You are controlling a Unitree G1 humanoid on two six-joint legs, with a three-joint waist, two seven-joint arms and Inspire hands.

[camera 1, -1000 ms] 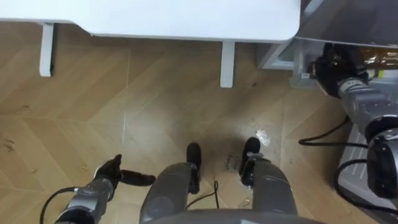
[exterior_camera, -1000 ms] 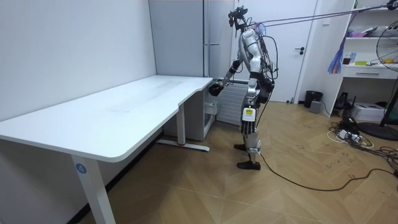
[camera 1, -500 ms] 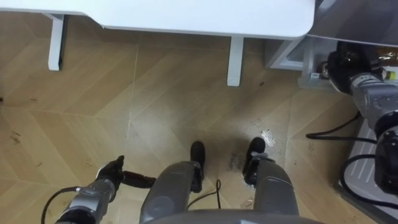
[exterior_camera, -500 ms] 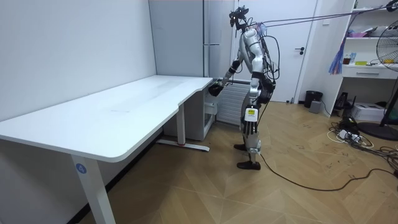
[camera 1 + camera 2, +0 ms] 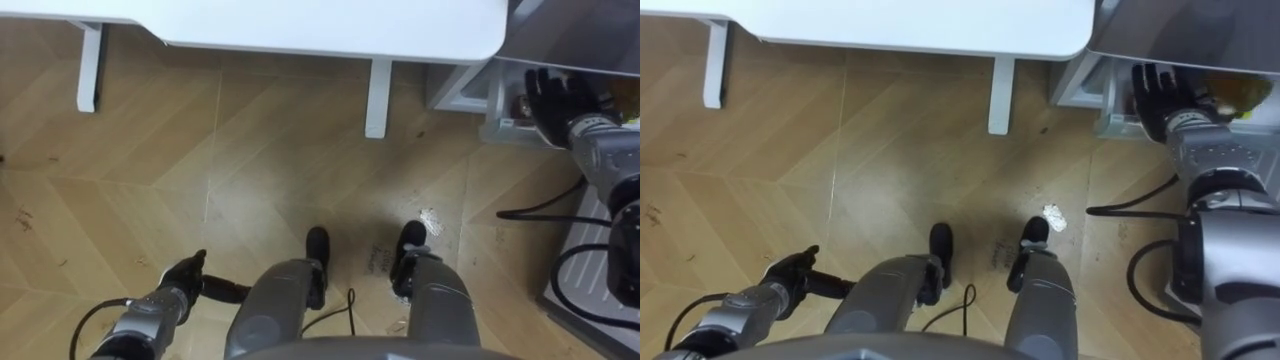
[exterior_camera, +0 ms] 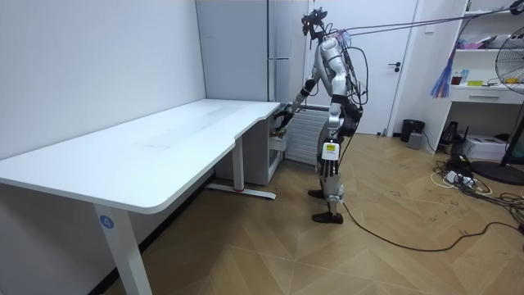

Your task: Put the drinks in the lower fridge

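Standing at the desk's end: my right hand (image 5: 556,92) spreads wide and holds nothing at the open lower fridge (image 5: 492,105), just past the right corner of the desk (image 5: 300,20). Yellow items (image 5: 1238,92) lie inside, just beyond it; whether they are the drinks I cannot tell. My left hand (image 5: 186,279) hangs low over the wood floor (image 5: 250,150), open. The room view adds the tall grey fridge (image 6: 237,65) and a fan (image 6: 514,74) at its right edge.
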